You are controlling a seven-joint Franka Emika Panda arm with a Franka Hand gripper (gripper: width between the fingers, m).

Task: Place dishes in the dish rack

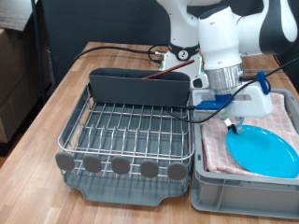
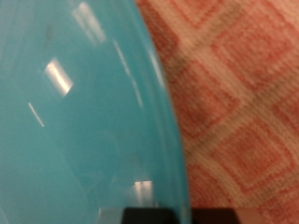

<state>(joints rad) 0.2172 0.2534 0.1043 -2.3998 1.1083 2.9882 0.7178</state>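
The light-blue plate [image 1: 266,151] lies on the pink checkered cloth [image 1: 280,112] in the grey bin at the exterior view's right. My gripper [image 1: 231,121] is low over the plate's rim on the exterior view's left, at or very near it. The wrist view is filled by the plate [image 2: 75,112] up close, with the cloth [image 2: 243,93] beside it and a dark fingertip [image 2: 154,217] at the frame's edge. The silver wire dish rack [image 1: 131,131] with its dark grey caddy [image 1: 140,87] stands to the exterior view's left of the bin. The mug is out of view, and the wooden spoon's handle sticks out of the caddy.
The grey bin [image 1: 201,182] stands right against the rack's side. The rack's round grey feet [image 1: 120,166] and drip tray [image 1: 126,191] face the exterior view's bottom. Black cables [image 1: 121,49] run across the wooden table behind the rack.
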